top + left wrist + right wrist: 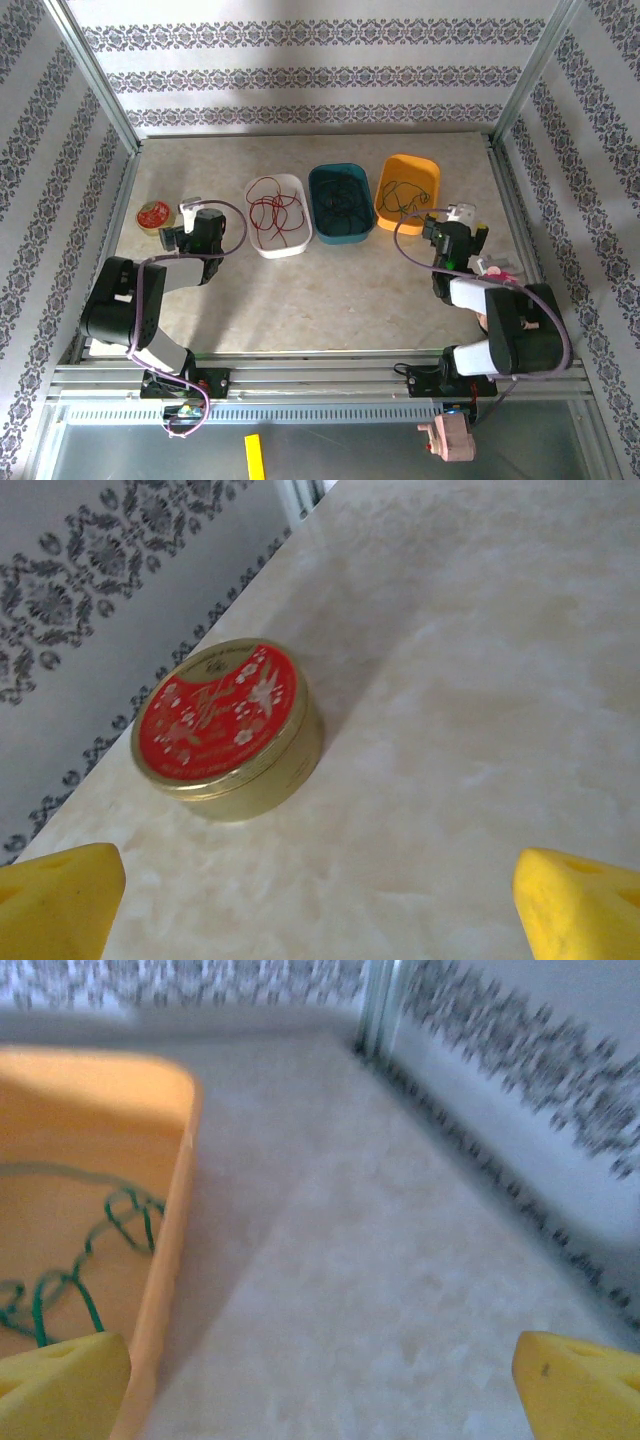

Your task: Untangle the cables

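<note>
Three cables lie apart, each in its own tray. The red cable (275,208) is coiled in the white tray (292,246). The black cable (340,200) lies in the teal tray (316,218). The dark green cable (404,192) (88,1252) rests in the orange tray (428,170) (178,1200). My right gripper (468,226) (320,1392) stands open over bare table just right of the orange tray, with nothing between its yellow fingertips (578,1385). My left gripper (177,226) (320,1392) is open and empty at the far left, its yellow fingertips (60,900) wide apart.
A round gold tin with a red lid (153,215) (228,725) sits close in front of my left gripper, near the patterned left wall (90,580). A metal frame post and the right wall (520,1090) stand close beyond my right gripper.
</note>
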You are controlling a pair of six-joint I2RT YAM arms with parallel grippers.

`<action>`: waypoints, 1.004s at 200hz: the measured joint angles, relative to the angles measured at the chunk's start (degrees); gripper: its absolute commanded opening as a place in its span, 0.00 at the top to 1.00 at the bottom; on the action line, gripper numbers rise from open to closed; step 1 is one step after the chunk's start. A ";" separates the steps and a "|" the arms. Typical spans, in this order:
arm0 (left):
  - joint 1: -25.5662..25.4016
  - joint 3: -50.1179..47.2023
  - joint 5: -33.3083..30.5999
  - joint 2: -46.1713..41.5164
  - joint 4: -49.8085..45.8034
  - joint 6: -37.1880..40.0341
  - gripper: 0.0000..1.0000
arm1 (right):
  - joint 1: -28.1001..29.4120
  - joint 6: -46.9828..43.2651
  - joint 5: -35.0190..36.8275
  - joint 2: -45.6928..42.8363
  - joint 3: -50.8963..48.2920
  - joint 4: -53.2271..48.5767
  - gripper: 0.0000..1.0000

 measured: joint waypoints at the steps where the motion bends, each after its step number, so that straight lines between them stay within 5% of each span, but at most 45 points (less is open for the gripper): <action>1: 0.02 0.00 0.09 0.04 0.02 0.04 0.01 | -0.09 0.00 -0.24 0.11 0.00 -0.09 0.02; 54: 0.31 -2.97 4.33 0.55 9.14 4.24 0.01 | -1.29 -1.03 -14.03 5.44 -1.11 7.72 0.02; 201: 2.40 -7.15 18.47 -0.33 14.82 6.95 0.01 | -1.31 -1.05 -15.80 5.46 -1.11 9.75 0.02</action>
